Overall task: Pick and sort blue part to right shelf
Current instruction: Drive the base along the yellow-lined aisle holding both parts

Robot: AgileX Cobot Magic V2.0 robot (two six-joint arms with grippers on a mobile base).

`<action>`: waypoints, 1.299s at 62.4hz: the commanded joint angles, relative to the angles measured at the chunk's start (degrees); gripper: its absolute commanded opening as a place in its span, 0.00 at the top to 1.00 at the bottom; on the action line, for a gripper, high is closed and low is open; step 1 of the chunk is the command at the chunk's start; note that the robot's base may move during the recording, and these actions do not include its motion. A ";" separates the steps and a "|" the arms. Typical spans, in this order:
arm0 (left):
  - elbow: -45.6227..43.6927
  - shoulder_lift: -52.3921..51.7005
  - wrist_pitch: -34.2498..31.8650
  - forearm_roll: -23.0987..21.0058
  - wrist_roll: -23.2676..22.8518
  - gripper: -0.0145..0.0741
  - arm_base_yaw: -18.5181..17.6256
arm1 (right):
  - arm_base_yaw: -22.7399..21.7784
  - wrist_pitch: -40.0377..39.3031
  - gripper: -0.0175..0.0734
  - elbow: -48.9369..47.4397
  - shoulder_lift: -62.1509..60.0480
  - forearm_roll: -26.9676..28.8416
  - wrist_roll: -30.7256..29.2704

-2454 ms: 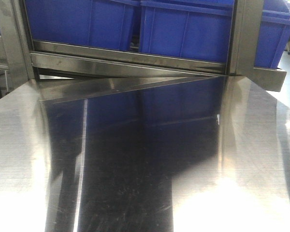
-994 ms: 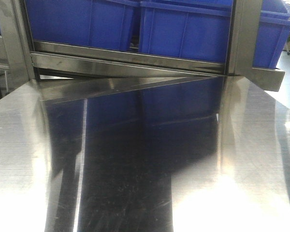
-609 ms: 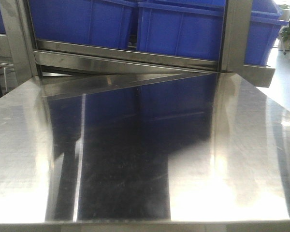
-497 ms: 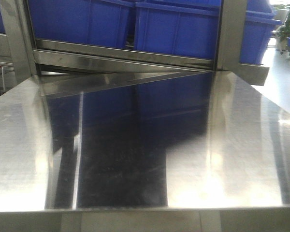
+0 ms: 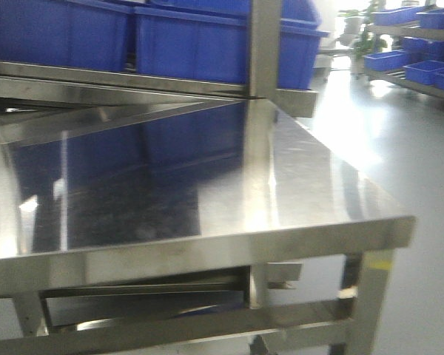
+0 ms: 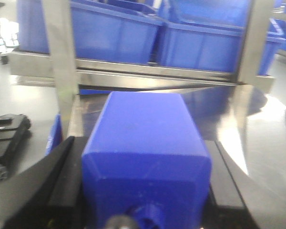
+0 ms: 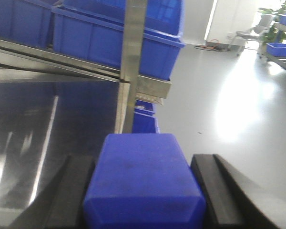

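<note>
While the deep-blue plastic block with sloped shoulders (image 7: 143,176) is gripped by the right arm's black fingers (image 7: 218,188), short of the stainless-steel rack of blue bins (image 7: 152,87), picking is judged done and shelving left. A second, knobbed blue block (image 6: 145,143) is clamped in the left fingers (image 6: 62,176).

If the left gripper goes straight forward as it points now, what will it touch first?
Probably the flat steel front rail of the rack, under the large blue plastic bins; depth is unclear.
</note>
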 commanded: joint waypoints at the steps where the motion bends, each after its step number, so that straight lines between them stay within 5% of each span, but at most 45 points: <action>1: -1.58 0.63 -4.75 0.00 0.05 0.43 0.15 | -0.26 -5.51 0.43 -1.58 0.50 -0.53 -0.33; 81: -1.58 0.63 -4.75 0.00 0.05 0.43 0.15 | -0.26 -5.51 0.43 -1.58 0.50 -0.53 -0.33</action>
